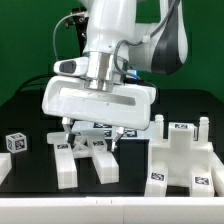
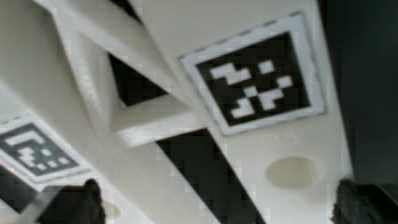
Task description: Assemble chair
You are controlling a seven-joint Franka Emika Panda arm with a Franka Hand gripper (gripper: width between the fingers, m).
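The arm [image 1: 125,35] reaches down over the middle of the black table [image 1: 25,118]. Its fingers [image 1: 67,128] are spread wide, with nothing pinched between them. The chair is not yet one thing: its chunky white parts lie loose on the table, each carrying small black-and-white square tags.

Straight below the fingers lie the two long, joined legs of one piece side by side, running towards the front edge of the table, one roughly under each fingertip. From where I stand the tips seem to hang just above them, though I can't tell whether they touch.

On the exterior view's right of the fingers, well apart from them, stands a big notched panel [image 1: 185,158] with upright posts along its back and tags on its faces. On the exterior view's left, also well clear of the fingers, sits a small block [image 1: 15,142] on its own, tag facing outward.

In the wrist view the dark fingers [image 2: 63,200] show blurred at the picture's edge. Between them is white plastic crossed by slanting bars, with the table showing through the gaps. A large tag [image 2: 258,85] sits on one flat face and a second tag [image 2: 36,150] on another.
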